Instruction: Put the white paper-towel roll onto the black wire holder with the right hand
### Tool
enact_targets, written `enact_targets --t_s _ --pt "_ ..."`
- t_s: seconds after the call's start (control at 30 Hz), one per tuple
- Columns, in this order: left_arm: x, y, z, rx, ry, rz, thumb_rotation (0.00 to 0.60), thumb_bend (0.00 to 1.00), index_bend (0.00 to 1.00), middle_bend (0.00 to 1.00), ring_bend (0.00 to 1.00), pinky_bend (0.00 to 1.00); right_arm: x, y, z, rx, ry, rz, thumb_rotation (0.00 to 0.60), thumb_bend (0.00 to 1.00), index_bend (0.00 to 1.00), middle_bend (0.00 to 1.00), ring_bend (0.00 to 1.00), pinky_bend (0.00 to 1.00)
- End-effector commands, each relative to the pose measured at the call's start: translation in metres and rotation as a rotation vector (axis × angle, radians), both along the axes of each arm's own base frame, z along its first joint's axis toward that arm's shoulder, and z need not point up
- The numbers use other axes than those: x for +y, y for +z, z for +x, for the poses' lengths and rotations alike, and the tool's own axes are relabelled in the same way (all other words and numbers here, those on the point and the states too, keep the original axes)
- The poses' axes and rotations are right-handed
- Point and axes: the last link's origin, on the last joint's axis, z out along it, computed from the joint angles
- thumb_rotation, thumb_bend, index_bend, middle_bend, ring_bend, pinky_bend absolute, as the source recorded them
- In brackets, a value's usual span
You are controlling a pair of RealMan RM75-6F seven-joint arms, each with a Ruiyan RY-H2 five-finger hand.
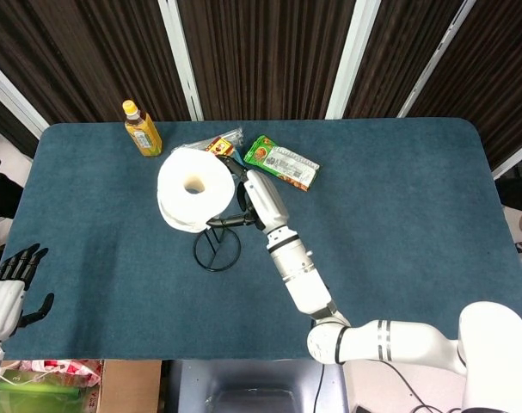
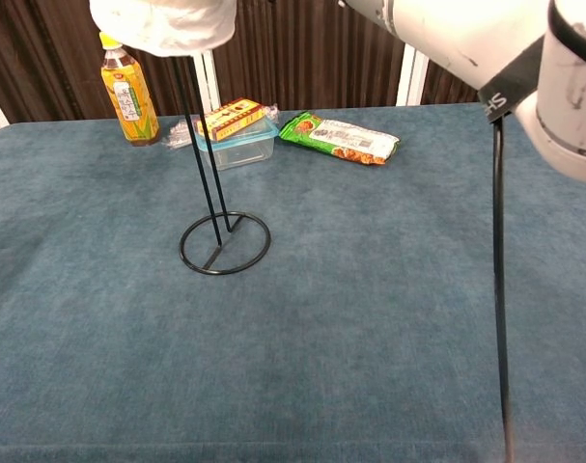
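Note:
The white paper-towel roll is held in the air by my right hand, which grips its right side with the core hole facing up. It hangs directly over the black wire holder, whose ring base shows just below the roll. In the chest view the roll caps the holder's upright rod, hiding the rod's tip; whether the tip is inside the core I cannot tell. My left hand hovers above the table's front left corner, fingers apart and holding nothing.
A yellow tea bottle stands at the back left. A clear container with a snack box and a green packet lie behind the holder. My right forearm crosses the upper right of the chest view.

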Motion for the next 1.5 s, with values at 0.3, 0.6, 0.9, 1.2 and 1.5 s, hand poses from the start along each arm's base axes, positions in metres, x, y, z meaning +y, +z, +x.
enact_targets --t_s 0.3,0.6,0.9,1.2,1.5 --pt "0.002 -0.001 0.0 0.004 0.004 0.0 0.6 0.43 0.0 0.0 0.0 0.12 -0.004 -0.005 -0.003 0.028 -0.038 0.041 0.6 0.41 0.99 0.8 0.81 0.89" --pt "0.002 -0.001 0.0 0.003 0.0 0.0 0.6 0.43 0.0 0.0 0.0 0.12 -0.006 -0.017 -0.006 0.067 -0.06 0.048 0.6 0.41 0.98 0.8 0.81 0.89" --pt "0.001 -0.001 0.001 0.0 -0.004 0.002 0.6 0.43 0.0 0.0 0.0 0.12 -0.005 -0.032 -0.013 0.102 -0.087 0.099 0.6 0.41 0.97 0.8 0.81 0.89" --pt "0.002 -0.001 0.001 -0.002 -0.004 0.0 0.6 0.43 0.0 0.0 0.0 0.12 -0.005 -0.044 -0.022 0.164 -0.091 0.144 0.6 0.41 0.71 0.74 0.69 0.77" --pt "0.003 -0.002 0.001 -0.003 -0.006 -0.004 0.6 0.43 0.0 0.0 0.0 0.12 -0.006 -0.037 -0.036 0.301 -0.081 0.188 0.6 0.2 0.0 0.08 0.05 0.19"
